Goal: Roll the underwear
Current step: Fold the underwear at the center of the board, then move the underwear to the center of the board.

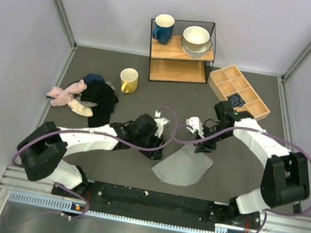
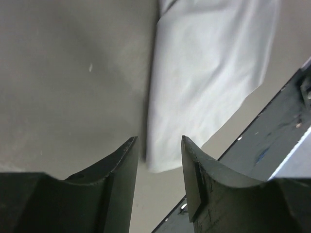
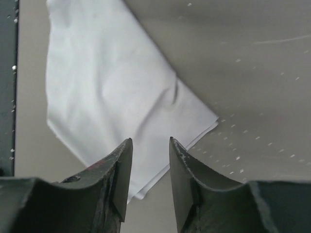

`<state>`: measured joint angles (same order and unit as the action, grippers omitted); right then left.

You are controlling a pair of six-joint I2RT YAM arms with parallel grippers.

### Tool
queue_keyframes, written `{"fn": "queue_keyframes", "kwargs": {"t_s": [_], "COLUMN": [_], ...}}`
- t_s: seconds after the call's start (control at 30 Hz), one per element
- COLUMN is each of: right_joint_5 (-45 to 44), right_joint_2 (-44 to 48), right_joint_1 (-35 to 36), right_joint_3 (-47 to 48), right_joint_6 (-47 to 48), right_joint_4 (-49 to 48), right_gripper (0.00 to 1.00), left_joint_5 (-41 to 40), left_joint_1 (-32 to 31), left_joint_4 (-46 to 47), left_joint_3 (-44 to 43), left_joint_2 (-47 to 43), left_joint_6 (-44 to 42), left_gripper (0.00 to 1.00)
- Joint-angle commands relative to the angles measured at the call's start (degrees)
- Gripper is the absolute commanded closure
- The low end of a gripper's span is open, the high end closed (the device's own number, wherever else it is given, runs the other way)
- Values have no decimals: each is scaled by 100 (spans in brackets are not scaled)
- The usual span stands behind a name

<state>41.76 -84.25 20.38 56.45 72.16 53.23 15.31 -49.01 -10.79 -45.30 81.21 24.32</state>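
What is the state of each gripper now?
Left gripper: open, holding nothing.
Right gripper: open, holding nothing; the underwear lies below it.

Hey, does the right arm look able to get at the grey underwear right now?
Probably yes. The right gripper hangs open right over the underwear, which lies flat on the table, and nothing sits between them.

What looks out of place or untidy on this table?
Only the heap of clothes left of the yellow mug: pink and dark pieces lie tangled together. The underwear lies flat, and nothing is spilled or broken.
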Motion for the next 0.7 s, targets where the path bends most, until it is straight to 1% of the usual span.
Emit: {"fn": "queue_keyframes", "kwargs": {"t_s": [0.0,0.1,0.17,0.2,0.3,0.53,0.67], "right_joint_5": [-62,-325,-519,-563,-669,-572,-528], "right_joint_2": [-679,-1198,-1453,-1654,-1936,-2139,-2227], "right_joint_1": [387,624,695,721,730,722,730], "right_joint_3": [787,1156,1316,1482,1667,1668,1721], "right_joint_6": [-387,-142,35,44,166,307,342], "right_joint_4": [-401,-375,-357,-314,-270,-190,-199], "right_gripper": [61,58,58,57,57,54,53], "left_joint_5": [191,490,525,613,736,1026,1210], "left_joint_1": [129,173,173,173,190,226,226], "left_joint_4": [618,1033,1035,1235,1395,1579,1632], "left_joint_3": [907,1312,1374,1383,1383,1392,1392], "left_joint_2": [-368,-352,-308,-273,-185,88,307], "left_joint_6": [389,574,609,618,671,759,820], "left_gripper": [54,54,53,53,53,53,56]}}
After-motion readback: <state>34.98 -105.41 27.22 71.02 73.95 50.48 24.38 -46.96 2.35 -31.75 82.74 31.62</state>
